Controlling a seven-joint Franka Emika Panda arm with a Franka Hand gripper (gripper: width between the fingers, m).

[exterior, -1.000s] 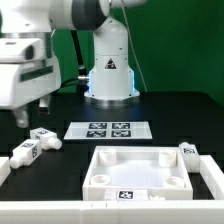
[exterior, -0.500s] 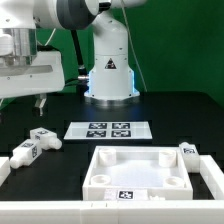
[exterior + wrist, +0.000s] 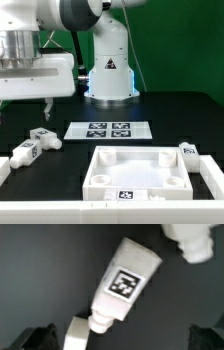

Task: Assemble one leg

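Open air separates the end effector from the dark worktop below. Directly beneath its wide-spread fingers lies the leg, with another white post and a white piece close at either end.

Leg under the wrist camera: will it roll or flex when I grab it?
The leg looks like rigid moulded plastic, so probably stiff and light. Its flat tagged face is up, so it should slide rather than roll if nudged. Smooth sides may slip.
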